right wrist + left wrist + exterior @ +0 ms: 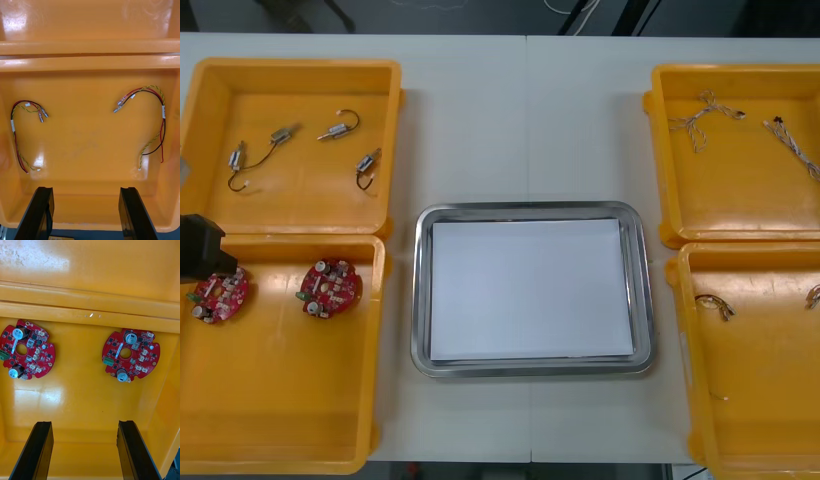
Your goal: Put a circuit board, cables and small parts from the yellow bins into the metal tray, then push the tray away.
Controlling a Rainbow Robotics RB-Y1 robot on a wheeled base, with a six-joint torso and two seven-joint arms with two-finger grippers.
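Hovering spread-fingered over bare bin floor, the left gripper has 2 circuit boards beyond its fingers, the right gripper 2 cables.

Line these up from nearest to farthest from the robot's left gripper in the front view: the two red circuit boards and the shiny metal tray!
1. Outer circuit board, right beside the left gripper at the view's left edge.
2. Inner circuit board, on the side toward the tray.
3. Metal tray, at the view's centre.

Light table; floor beyond far edge seemingly dark.
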